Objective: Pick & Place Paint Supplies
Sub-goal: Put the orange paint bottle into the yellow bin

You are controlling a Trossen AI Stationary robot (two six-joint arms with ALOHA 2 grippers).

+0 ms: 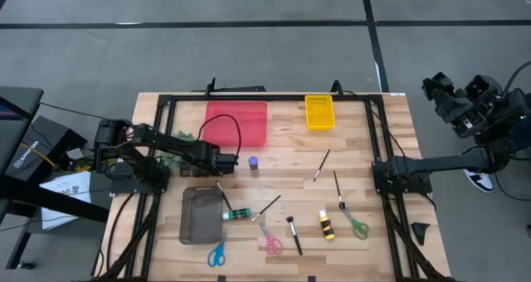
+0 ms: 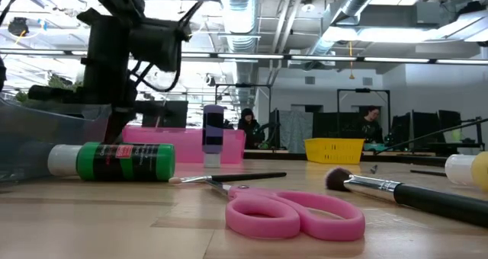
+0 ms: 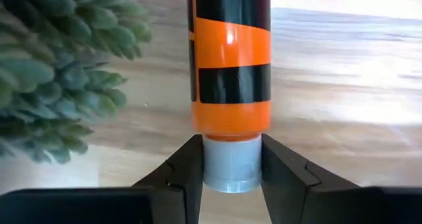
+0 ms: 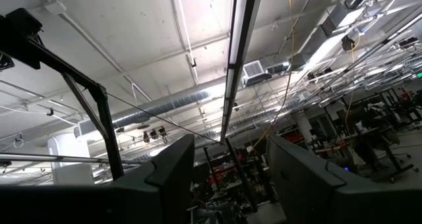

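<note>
My left gripper is shut on an orange-and-black paint bottle, next to the fuzzy green plant tuft. In the high view this gripper sits left of the upright purple bottle, and the arm hides the orange bottle. A green bottle lies by the grey tray. A yellow-and-black bottle and thin brushes lie on the table. My right gripper is open and points at the ceiling, off the table's right side. My left gripper pinches the orange-and-black bottle by its pale grey cap, one finger on each side. The bottle's body runs straight away from the fingers, in line with them. I cannot tell whether it rests on the table or hangs clear.
A red tray and a small yellow tray sit at the far edge. Blue scissors, pink scissors and green scissors lie near the front. A black frame borders the table. People sit in the room beyond.
</note>
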